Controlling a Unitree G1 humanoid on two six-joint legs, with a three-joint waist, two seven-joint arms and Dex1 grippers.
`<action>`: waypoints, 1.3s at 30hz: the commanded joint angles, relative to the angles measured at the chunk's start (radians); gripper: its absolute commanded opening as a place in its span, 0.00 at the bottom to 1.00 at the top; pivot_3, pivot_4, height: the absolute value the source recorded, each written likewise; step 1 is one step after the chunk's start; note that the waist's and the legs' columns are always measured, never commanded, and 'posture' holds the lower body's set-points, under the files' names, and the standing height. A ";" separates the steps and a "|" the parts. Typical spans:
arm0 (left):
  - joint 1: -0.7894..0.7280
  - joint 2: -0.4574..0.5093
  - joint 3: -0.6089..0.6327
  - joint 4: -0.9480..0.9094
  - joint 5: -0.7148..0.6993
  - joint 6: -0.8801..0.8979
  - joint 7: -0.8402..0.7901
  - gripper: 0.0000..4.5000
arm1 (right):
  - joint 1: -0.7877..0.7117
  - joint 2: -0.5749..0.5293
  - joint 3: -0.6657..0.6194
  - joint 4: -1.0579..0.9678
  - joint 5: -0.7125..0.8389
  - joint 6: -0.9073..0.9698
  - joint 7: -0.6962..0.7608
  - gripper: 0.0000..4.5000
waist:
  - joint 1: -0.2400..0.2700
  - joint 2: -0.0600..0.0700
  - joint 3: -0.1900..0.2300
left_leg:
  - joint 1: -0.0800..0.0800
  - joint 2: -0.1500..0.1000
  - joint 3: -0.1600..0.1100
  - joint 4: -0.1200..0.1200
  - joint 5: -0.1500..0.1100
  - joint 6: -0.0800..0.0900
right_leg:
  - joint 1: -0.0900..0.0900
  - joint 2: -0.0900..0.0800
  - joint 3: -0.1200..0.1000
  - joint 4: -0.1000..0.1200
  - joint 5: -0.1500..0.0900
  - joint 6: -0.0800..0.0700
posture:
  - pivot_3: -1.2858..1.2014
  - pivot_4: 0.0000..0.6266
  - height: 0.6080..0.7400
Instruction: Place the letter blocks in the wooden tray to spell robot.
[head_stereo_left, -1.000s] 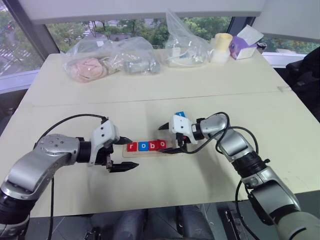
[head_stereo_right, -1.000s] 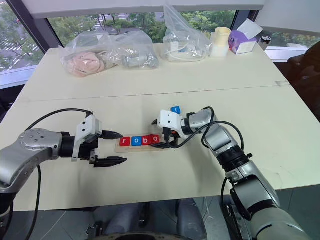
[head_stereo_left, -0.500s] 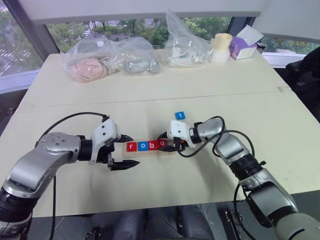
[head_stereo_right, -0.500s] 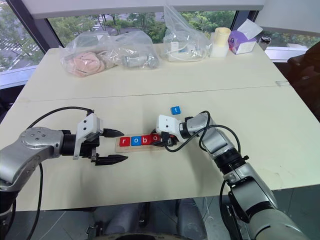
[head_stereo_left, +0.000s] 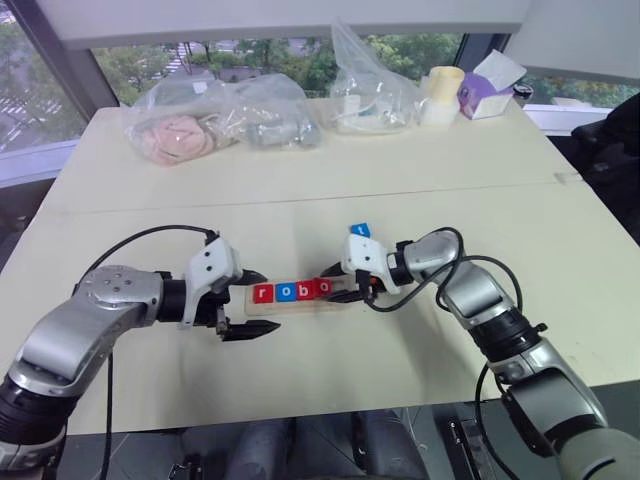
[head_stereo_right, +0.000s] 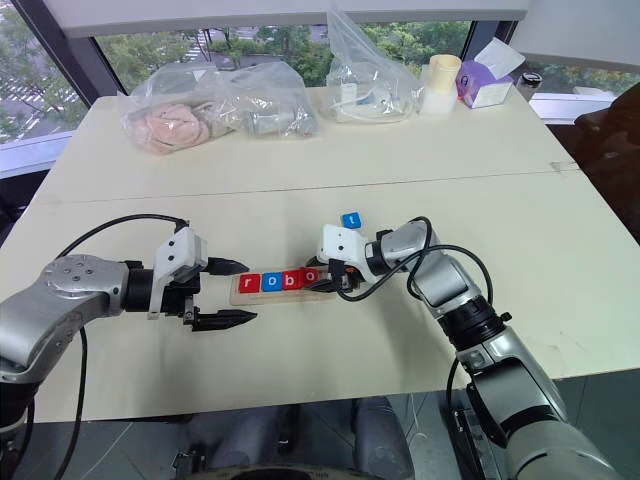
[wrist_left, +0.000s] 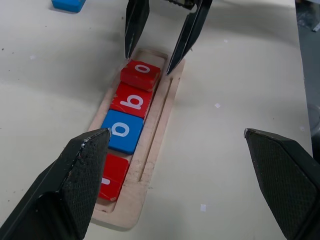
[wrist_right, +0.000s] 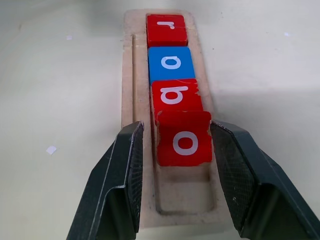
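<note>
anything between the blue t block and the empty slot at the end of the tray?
Yes: the right gripper sits at that end of the wooden tray, jaws straddling the second red o block, which rests tilted on the b block. The blue t block lies on the table just beyond it.

Both head views look forward and down over the table (head_stereo_left: 420, 200). Each wrist view sits close, facing the wooden tray (wrist_right: 172, 205) from opposite ends.
</note>
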 joint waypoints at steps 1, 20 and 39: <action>-0.014 -0.001 0.001 -0.007 0.005 -0.014 0.004 1.00 | -0.011 0.015 -0.010 0.004 0.007 0.001 -0.010 0.47 | 0.000 0.000 0.000 | 0.000 0.000 0.000 0.000 0.000 0.000 | 0.000 0.000 0.000 0.000 0.000 0.000 | 0.52 0.24 1.00; -0.024 -0.005 -0.005 -0.005 0.011 -0.011 0.019 1.00 | -0.034 0.036 -0.010 0.041 -0.006 -0.010 -0.004 0.26 | 0.000 0.000 0.000 | 0.000 0.000 0.000 0.000 0.000 0.000 | 0.000 0.000 0.000 0.000 0.001 0.001 | 0.52 0.24 1.00; -0.019 -0.013 -0.015 0.008 0.023 -0.026 0.022 1.00 | -0.044 -0.058 0.040 -0.089 -0.064 0.114 0.013 0.26 | 0.000 0.000 0.000 | 0.000 0.000 0.000 0.000 0.000 0.000 | 0.000 0.000 0.000 0.000 0.001 0.001 | 0.52 0.24 1.00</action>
